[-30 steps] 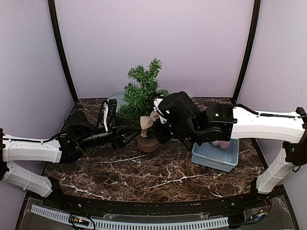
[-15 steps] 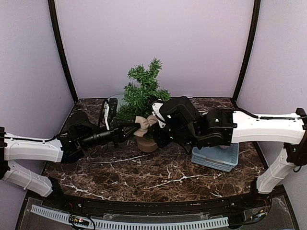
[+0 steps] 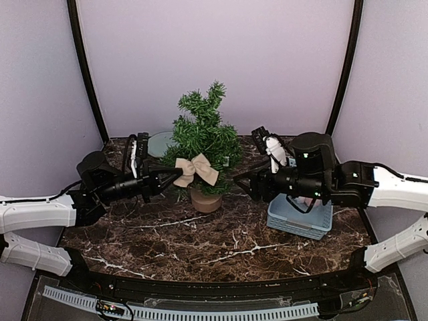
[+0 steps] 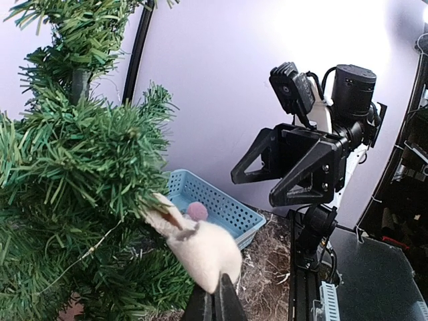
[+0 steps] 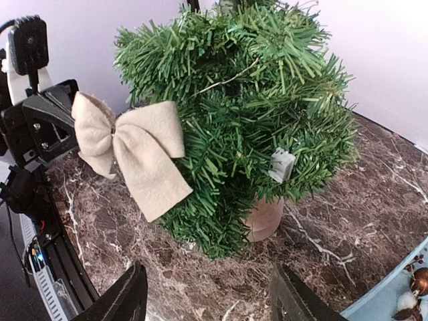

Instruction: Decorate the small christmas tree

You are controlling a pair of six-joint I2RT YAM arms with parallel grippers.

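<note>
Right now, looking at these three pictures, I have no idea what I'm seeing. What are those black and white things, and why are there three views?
They are two robot arms bolted to a marble-patterned table, each ending in a two-finger gripper. The wide picture comes from a fixed camera above and behind them. The other two come from small cameras on the wrists, so each looks along its own fingers. On the table stand a small tree on a wooden stump and a blue basket with a few ornaments inside. The left gripper is pinched shut on a beige bow, holding it against the tree's branches. The right gripper is open and holds nothing; it faces the tree from the other side.
</note>
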